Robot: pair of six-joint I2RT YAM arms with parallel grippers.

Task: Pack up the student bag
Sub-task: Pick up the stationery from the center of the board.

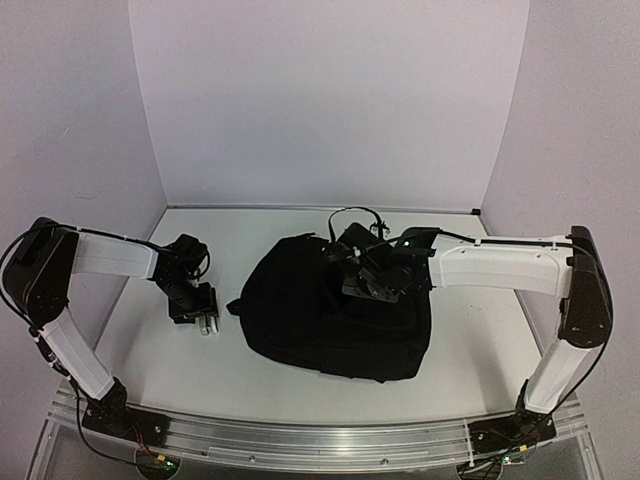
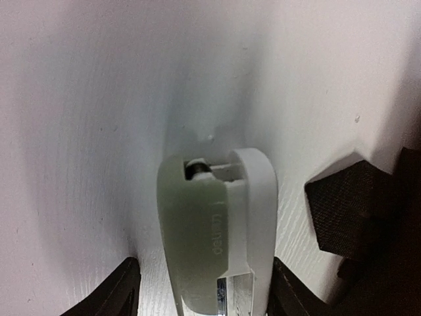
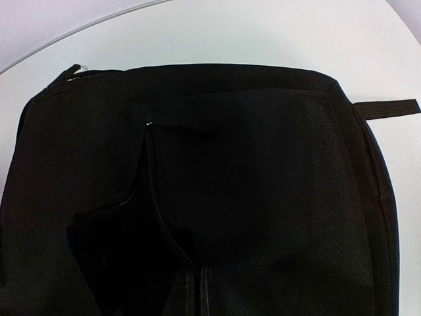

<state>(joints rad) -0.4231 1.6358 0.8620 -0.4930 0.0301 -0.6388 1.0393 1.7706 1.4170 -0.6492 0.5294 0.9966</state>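
The student bag [image 1: 330,310] is a big black backpack lying flat mid-table; it fills the right wrist view [image 3: 263,184], where a zip [image 3: 158,210] runs down beside a dark pocket opening. My right gripper [image 1: 375,282] holds up the edge of the bag's opening; its fingers are lost against the black fabric. My left gripper [image 1: 203,318] is low at the table, left of the bag. A white and grey-green stapler-like item [image 2: 217,237] lies between its fingers. The right finger [image 2: 284,289] touches it; a small gap shows at the left finger [image 2: 125,289].
A black webbing end of the bag [image 2: 348,210] lies on the table just right of my left gripper. Another strap end [image 3: 388,107] sticks out at the bag's far edge. White walls close in the table at the back and sides.
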